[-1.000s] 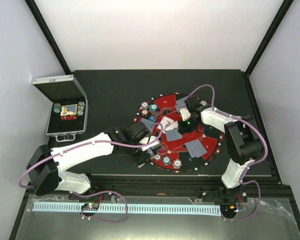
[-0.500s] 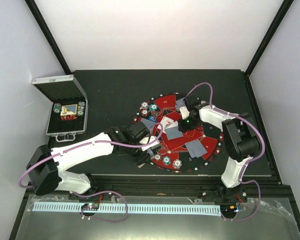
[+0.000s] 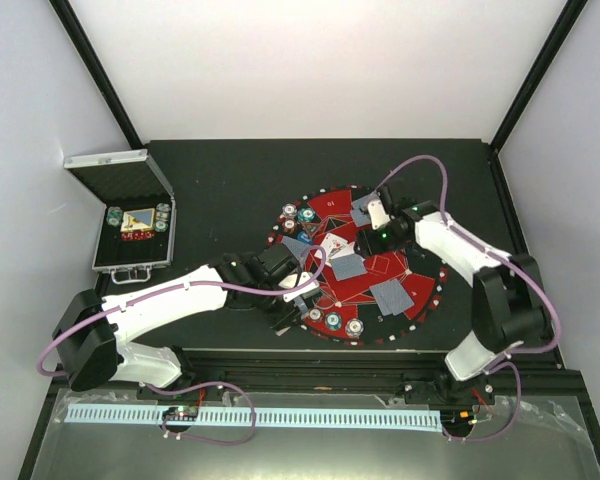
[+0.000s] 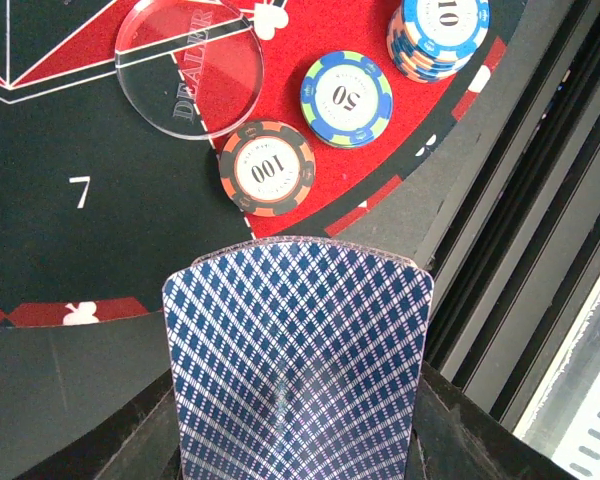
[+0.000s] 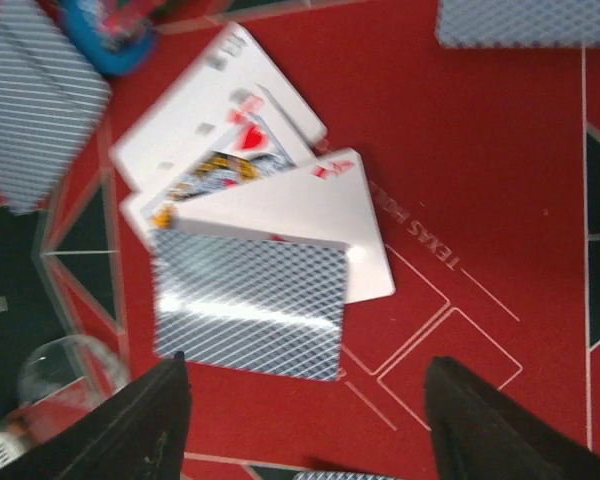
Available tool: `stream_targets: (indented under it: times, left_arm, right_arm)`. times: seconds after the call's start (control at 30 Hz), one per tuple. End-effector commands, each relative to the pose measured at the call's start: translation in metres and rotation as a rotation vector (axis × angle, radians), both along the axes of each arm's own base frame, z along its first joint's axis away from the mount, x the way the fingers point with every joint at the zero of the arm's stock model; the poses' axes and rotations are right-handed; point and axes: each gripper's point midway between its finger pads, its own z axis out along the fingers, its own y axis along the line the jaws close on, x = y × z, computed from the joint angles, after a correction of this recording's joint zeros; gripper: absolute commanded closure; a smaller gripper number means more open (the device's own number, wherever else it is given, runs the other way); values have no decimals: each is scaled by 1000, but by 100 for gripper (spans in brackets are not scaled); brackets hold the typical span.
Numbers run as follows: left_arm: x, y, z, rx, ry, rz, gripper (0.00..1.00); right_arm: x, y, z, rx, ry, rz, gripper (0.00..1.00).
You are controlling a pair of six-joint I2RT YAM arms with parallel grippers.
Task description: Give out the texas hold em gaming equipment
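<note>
Left wrist view: left hand (image 4: pixel 298 440) grips a blue-backed card (image 4: pixel 298 350), its long axis aimed at the 100 chip (image 4: pixel 267 167) just ahead; right wrist view: right hand (image 5: pixel 305 420) (fingers (image 5: pixel 130 425) spread, empty) hangs over a face-down card (image 5: pixel 250 305), well apart from that chip.

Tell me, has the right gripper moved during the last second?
Yes. The right gripper has moved toward the far rim of the round mat, away from the arm bases.

two robot arms (image 3: pixel 170 297) (image 3: pixel 458 243), one round red-and-black mat (image 3: pixel 330 203), one open metal case (image 3: pixel 118 178), one clear dealer button (image 4: pixel 190 65)
</note>
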Motion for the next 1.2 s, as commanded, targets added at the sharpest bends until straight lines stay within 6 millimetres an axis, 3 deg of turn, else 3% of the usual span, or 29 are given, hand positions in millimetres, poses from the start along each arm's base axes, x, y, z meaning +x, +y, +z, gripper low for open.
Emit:
stream_targets:
  times: [0.0,0.2,0.33,0.53,0.83,1.17]
  left_arm:
    - [1,-6,10,-33,-21,-16,50]
    - [0,-7,8,-31,-12,-19,50]
    - [0,-7,9,-31,-14,-21,50]
    - [-1,-7,10,-34,-17,-22,50]
    - [-1,-7,10,-30,-17,-19,50]
    - [-1,-6,11,-32,-21,-18,50]
  right_arm:
    - [-15,19,50,188,-42,17,31]
    - [-63,56,82,551,-10,88,26]
    - [-91,69,70,665,60,120,25]
    - [-121,98,52,704,160,199,25]
    - [-134,141,56,724,196,349,27]
    - [-147,158,37,694,255,444,32]
